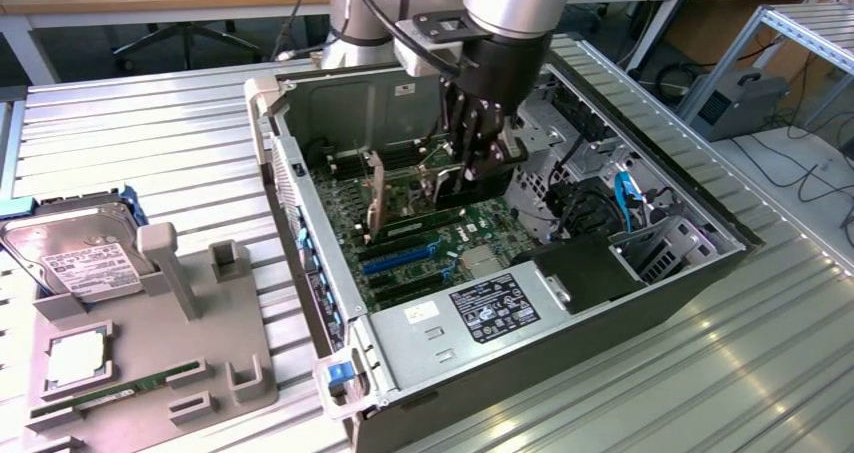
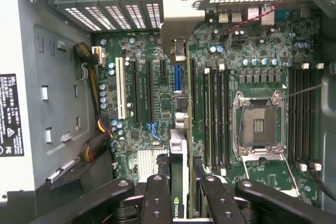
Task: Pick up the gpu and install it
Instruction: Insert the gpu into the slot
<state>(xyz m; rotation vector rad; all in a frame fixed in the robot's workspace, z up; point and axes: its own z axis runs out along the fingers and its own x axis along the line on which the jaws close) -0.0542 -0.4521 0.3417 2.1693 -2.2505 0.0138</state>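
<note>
Exterior view first: the gripper [image 1: 470, 170] is reaching down into the open PC case [image 1: 574, 373], which lies on its side on the slatted metal table [image 1: 160, 143]. The arm blocks a lot, but the gpu [image 1: 447, 188] shows well out to the left of the fingers, standing on edge over the motherboard [image 1: 427, 248]. I honestly can't tell if its lower edge is touching a slot or hanging just above one. Also in the case is the power supply [image 1: 487, 308] with its label, at the near end. Over on the exterior view's left there's a grey holder [image 1: 200, 363], partly cut off by the frame edge. It holds a hard drive [image 1: 83, 263] propped up, a square chip [image 1: 78, 358] lying flat and a green RAM stick [image 1: 120, 395] in its groove. Wrist view: the gripper [image 2: 184, 192] has its black fingers [image 2: 157, 198] closed in on either side of the gpu [image 2: 178, 150], pinching it with no real gap left. The finger bases are cut off by the frame. The card shows edge-on only, so neither face is visible. Its metal bracket [image 2: 181, 22] sits up by the case's rear slot openings. The card lines up along the expansion slots on the motherboard [image 2: 152, 77], beside the empty CPU socket [image 2: 260, 124]. The card hides the spot where it meets the board.
</note>
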